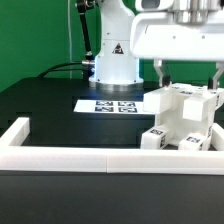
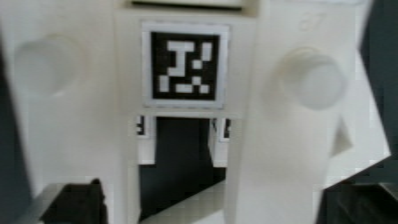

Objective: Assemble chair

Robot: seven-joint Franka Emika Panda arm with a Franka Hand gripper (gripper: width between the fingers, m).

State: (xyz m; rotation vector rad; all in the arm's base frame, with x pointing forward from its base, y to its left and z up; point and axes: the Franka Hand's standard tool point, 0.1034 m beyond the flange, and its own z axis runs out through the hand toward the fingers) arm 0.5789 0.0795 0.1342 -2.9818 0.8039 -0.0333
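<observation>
Chair parts (image 1: pixel 180 120) (white, tagged) stand under the spread claw (image 1: pixel 189 78).

The black tabletop (image 1: pixel 45 105) carries everything here. The arm's white base (image 1: pixel 113 70) stands at its far side. Just in front of the base the marker board (image 1: pixel 105 104) lies flat, tags facing up. A low white rail (image 1: pixel 90 157) runs across the tabletop and turns back at the exterior view's left corner. On the exterior view's right, inside the rail, the partly built chair (image 1: pixel 185 118) stands on the tabletop, close beside the marker board's end; whether they touch cannot be told.
</observation>
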